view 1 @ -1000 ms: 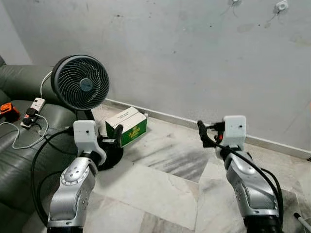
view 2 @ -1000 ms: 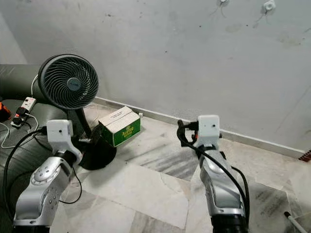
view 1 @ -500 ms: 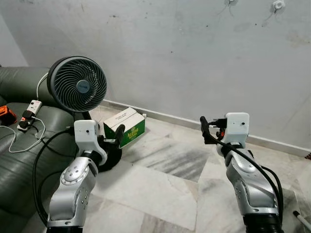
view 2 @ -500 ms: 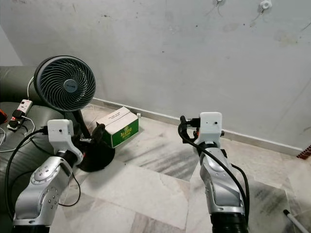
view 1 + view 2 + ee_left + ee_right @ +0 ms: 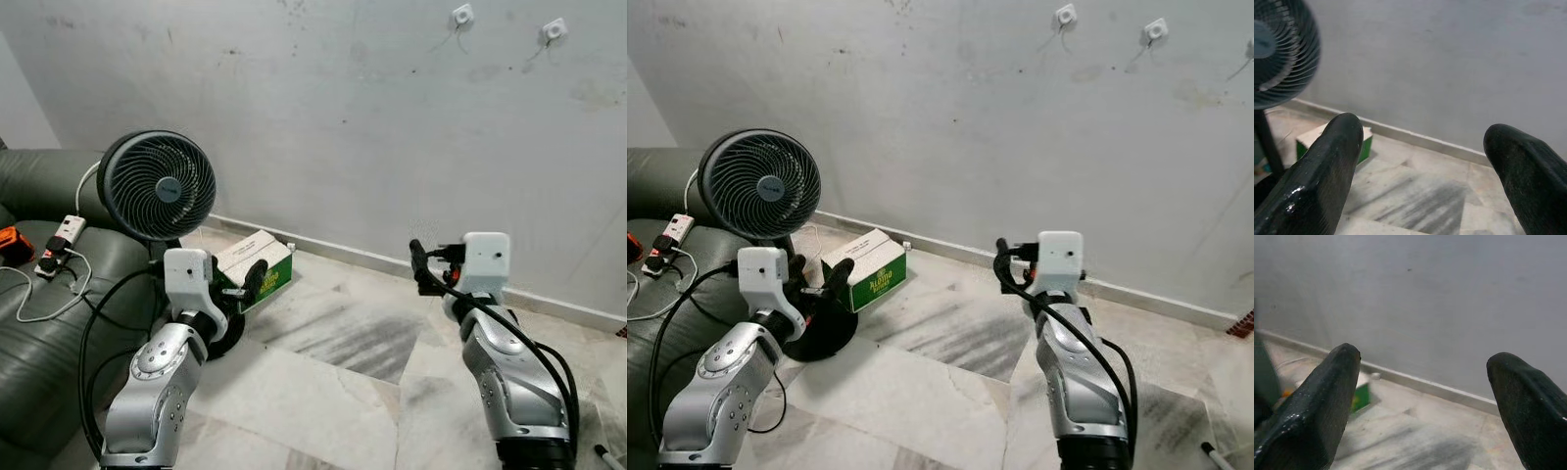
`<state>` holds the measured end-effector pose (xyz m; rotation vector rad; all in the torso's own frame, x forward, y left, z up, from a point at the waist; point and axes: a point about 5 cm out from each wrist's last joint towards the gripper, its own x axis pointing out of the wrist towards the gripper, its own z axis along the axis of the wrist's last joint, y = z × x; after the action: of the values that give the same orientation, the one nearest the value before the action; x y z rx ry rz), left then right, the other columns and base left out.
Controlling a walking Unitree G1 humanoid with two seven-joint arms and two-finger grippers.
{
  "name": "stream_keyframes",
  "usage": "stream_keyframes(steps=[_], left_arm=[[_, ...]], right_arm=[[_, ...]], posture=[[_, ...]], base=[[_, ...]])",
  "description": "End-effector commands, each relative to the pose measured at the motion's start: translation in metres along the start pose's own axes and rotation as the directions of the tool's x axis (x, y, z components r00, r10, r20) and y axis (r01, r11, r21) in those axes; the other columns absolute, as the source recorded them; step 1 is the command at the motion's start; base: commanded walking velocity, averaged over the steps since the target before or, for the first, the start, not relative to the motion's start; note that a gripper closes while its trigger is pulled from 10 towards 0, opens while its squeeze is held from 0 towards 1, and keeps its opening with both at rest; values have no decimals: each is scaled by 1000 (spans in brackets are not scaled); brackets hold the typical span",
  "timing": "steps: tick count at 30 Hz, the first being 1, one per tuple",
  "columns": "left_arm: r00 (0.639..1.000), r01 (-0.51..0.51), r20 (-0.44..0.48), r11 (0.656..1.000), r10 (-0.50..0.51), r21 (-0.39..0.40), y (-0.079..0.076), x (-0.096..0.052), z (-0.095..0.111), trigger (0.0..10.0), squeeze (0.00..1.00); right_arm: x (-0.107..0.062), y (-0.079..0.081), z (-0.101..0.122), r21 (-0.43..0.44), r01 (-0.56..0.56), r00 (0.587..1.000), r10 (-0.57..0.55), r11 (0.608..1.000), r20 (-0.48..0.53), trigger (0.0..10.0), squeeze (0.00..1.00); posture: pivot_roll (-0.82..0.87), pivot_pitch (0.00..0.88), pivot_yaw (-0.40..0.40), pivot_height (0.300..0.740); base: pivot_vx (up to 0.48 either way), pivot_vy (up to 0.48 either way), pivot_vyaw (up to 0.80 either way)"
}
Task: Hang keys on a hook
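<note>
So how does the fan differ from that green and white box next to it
The fan is black and round, with a grille head raised on a stem above a disc base; the box is a green and white block with printed lettering. The fan stands much taller, while the box lies low on the tiled floor. The fan sits nearer the sofa; the box is nearer the wall. Both rest on the floor.

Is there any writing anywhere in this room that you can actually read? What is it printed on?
Green and white box on the floor beside the fan: yellow lettering on its green side, too blurred to read for certain.
Fan: a small mark on the centre hub, too small to read.
Power strip on the sofa: no legible print.
Wall hooks: no text.
Nothing else carries readable words or numbers.
</note>
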<state>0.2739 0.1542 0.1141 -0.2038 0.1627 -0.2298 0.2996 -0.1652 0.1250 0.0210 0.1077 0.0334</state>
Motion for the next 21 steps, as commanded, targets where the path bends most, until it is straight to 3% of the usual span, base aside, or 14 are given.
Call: stream_keyframes(steps=[1, 5, 21], left_arm=[[1000, 13, 6, 1000, -13, -4, -1, -1, 3, 10000, 0], [1000, 18, -4, 1000, -18, -5, -2, -3, 1, 10000, 0], [999, 43, -33, 999, -43, 0, -6, -3, -3, 10000, 0]], right_arm=[[-1, 4, 4, -2, -20, 1000, 20, 1000, 14, 10000, 0], [-2, 6, 3, -4, -27, 1000, 27, 1000, 5, 10000, 0], [-2, 7, 1, -10, -32, 999, 32, 999, -3, 10000, 0]], posture=[[-2, 0, 13, 740], [1, 0, 15, 740], [2, 0, 18, 740]], base=[[401, 0, 0], [403, 0, -119], [402, 0, -797]])
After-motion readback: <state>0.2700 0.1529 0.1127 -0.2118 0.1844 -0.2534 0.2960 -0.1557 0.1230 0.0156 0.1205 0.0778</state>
